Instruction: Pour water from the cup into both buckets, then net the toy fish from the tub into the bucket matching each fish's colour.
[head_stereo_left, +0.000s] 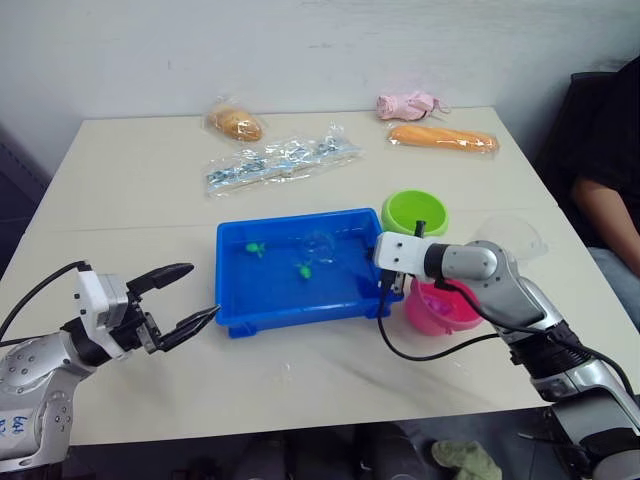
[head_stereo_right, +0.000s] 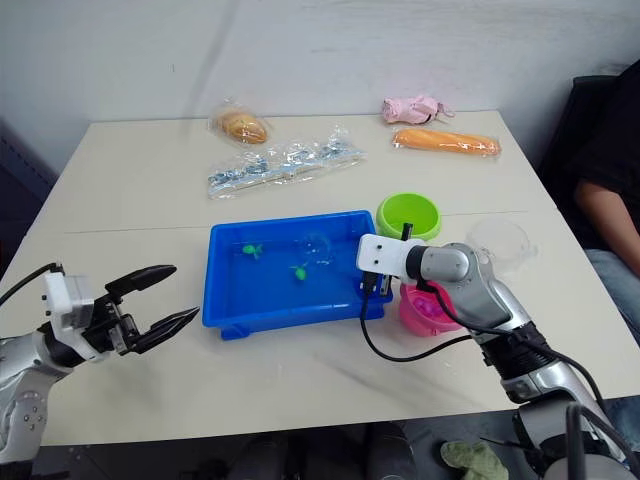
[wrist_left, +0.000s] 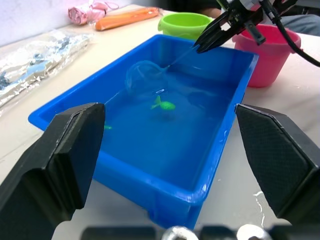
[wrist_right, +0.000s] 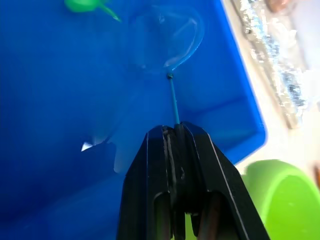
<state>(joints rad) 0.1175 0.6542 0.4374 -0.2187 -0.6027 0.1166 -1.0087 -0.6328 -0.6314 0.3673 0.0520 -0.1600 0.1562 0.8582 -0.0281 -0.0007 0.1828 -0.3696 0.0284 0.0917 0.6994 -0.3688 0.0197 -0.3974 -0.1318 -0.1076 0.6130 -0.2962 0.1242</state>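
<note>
While right claw (wrist_right: 176, 131) grips net (wrist_right: 167, 37), tub (head_stereo_left: 250, 315)

- You face a pale beige worktop (head_stereo_left: 130, 180) with a faint seam running across its middle.
- Behind it you see a plain, off-white wall (head_stereo_left: 300, 50), evenly lit, with no hard shadows.
- At the far right edge of your view, a person in dark clothing (head_stereo_left: 605, 170) sits beside the worktop.
- Below the near edge, the floor (head_stereo_right: 300, 455) looks dark.
</note>
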